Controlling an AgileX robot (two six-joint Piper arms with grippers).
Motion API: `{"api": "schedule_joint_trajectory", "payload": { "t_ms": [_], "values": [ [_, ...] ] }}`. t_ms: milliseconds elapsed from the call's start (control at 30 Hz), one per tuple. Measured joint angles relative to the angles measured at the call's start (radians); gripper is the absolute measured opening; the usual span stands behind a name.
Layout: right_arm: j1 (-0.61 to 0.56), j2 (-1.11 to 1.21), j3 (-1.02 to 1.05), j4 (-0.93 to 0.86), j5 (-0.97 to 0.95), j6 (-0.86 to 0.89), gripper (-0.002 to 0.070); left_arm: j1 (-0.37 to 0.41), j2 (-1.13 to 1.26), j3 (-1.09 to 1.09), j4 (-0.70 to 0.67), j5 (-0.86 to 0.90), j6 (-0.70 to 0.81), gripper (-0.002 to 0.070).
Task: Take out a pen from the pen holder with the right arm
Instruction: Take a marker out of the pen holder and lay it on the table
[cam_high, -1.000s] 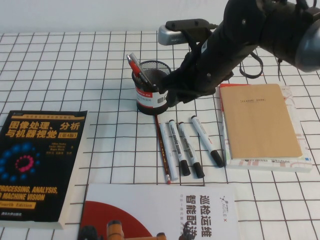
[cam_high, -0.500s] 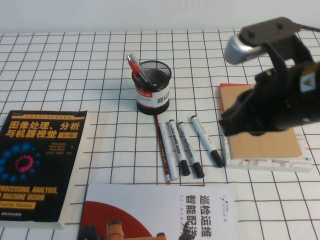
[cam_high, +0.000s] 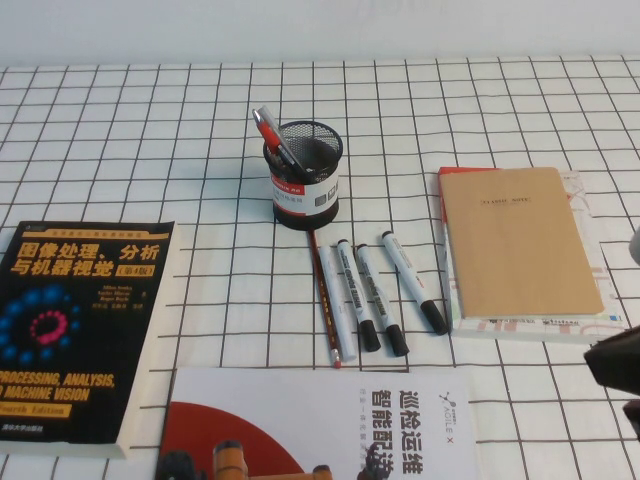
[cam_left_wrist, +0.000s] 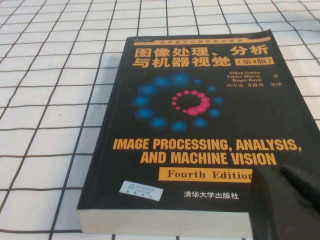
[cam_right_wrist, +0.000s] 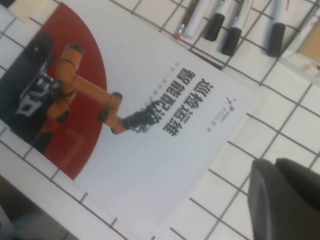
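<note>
High view puts the pen (cam_high: 272, 135) leaning out of the black mesh pen holder (cam_high: 305, 190) at mid-table, its red-and-silver top poking past the rim on the robot's left side. It looks light, stiff and slick, so I'd pinch that exposed upper end and draw it out along its lean. Right gripper (cam_right_wrist: 287, 197) sits well apart from it, at the near right edge beside the white booklet (cam_right_wrist: 150, 125), pressed together with no pen showing in it. Left gripper (cam_left_wrist: 292, 200) is on the near side of the black textbook (cam_left_wrist: 190, 125); its state I cannot tell.
</note>
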Motion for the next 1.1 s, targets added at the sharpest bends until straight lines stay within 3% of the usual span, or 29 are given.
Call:
{"api": "schedule_joint_trajectory", "payload": {
  "t_ms": [200, 333, 600, 800, 1100],
  "values": [
    [0.000, -0.011, 0.008, -0.068, 0.043, 0.000, -0.0015, 0.000, 0.000, 0.000, 0.000, 0.000, 0.000, -0.0005],
    [-0.009, -0.037, 0.085, -0.132, -0.056, 0.026, -0.0015, 0.000, 0.000, 0.000, 0.000, 0.000, 0.000, -0.0005],
    [-0.268, -0.261, 0.570, -0.165, -0.620, 0.046, -0.0015, -0.002, 0.000, 0.000, 0.000, 0.000, 0.000, -0.0005],
    [-0.454, -0.513, 0.893, -0.088, -0.926, 0.049, -0.0015, -0.002, 0.000, 0.000, 0.000, 0.000, 0.000, -0.0004],
    [-0.505, -0.782, 1.012, -0.070, -0.934, 0.049, -0.0015, -0.002, 0.000, 0.000, 0.000, 0.000, 0.000, -0.0005]
  ]
}}
